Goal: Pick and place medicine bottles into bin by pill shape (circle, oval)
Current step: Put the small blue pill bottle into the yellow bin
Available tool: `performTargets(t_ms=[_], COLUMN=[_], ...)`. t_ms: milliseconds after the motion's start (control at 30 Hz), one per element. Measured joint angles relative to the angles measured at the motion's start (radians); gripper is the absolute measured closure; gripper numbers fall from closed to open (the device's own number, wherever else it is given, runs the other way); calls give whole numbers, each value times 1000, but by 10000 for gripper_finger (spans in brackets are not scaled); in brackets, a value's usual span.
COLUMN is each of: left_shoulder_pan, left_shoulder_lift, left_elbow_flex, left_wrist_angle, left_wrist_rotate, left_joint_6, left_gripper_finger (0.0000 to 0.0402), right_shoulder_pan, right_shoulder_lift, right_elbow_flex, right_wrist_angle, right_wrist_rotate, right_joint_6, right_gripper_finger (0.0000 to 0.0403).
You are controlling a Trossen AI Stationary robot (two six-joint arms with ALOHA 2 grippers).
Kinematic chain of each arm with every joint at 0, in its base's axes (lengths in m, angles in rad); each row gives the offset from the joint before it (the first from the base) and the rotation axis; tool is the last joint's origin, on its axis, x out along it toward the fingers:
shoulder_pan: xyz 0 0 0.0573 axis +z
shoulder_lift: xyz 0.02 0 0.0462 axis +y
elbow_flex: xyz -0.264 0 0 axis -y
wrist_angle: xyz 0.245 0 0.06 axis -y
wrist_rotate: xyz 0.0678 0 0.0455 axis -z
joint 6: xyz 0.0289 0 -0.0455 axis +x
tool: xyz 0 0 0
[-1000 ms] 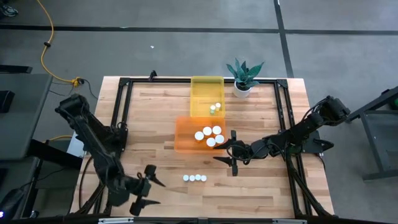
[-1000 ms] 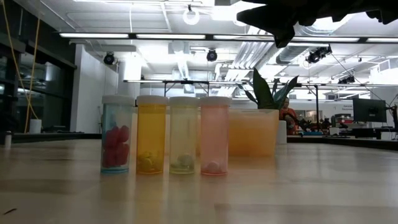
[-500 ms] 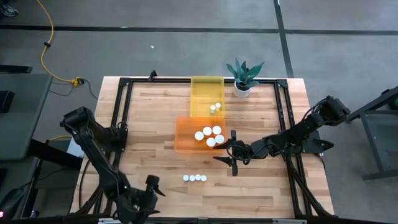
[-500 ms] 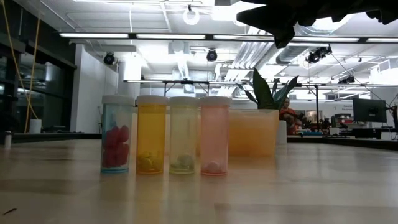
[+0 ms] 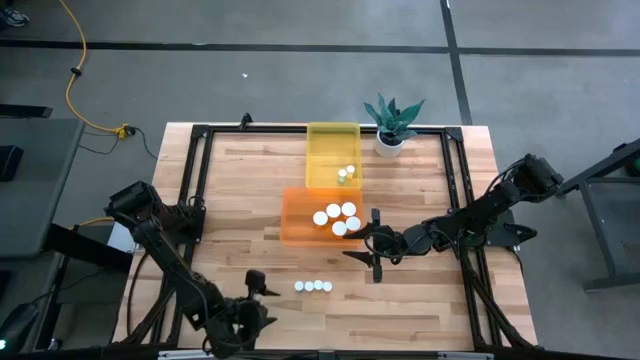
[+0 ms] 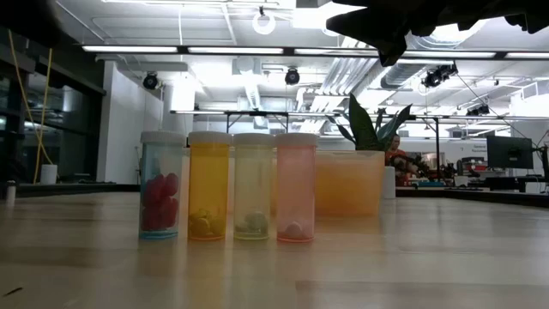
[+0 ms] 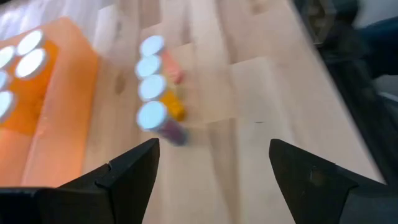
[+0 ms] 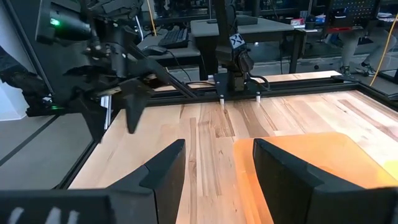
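Left gripper (image 5: 256, 289) has swung in along the table's near edge over the last second and now sits just beside the row of four medicine bottles (image 5: 313, 286), fingers spread wide and empty; judged as the approach for the next pick. Right gripper (image 5: 372, 240) has not moved: it hangs beside the orange bin (image 5: 296, 226), fingers partly apart, holding nothing. Five bottles stand in that bin, others in the yellow bin (image 5: 325, 150).

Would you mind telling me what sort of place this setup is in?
Probably a robotics lab or open workshop: a wooden table on a black frame, exposed ceiling ducts and strip lights, and desks with monitors behind.
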Motion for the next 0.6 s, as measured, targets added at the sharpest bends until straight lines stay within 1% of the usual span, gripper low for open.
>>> performTargets(t_ms=[100,267,433,500,600], left_shoulder_pan=[46,148,223,242,261], left_shoulder_lift=[0,0,0,0,0], left_elbow_flex=[0,-30,-57,-75,-100], left_wrist_angle=[-6,19,48,96,181], left_wrist_rotate=[-10,73,92,128,223], left_joint_6=[-6,-10,-75,-89,-96], left_gripper_finger=[110,110,110,110,110], right_shoulder_pan=[0,0,0,0,0], right_shoulder_lift=[0,0,0,0,0], right_elbow_flex=[0,0,0,0,0], right_wrist_angle=[0,0,0,0,0], right_wrist_rotate=[0,0,0,0,0], right_joint_6=[0,0,0,0,0], right_gripper_finger=[221,221,221,221,221])
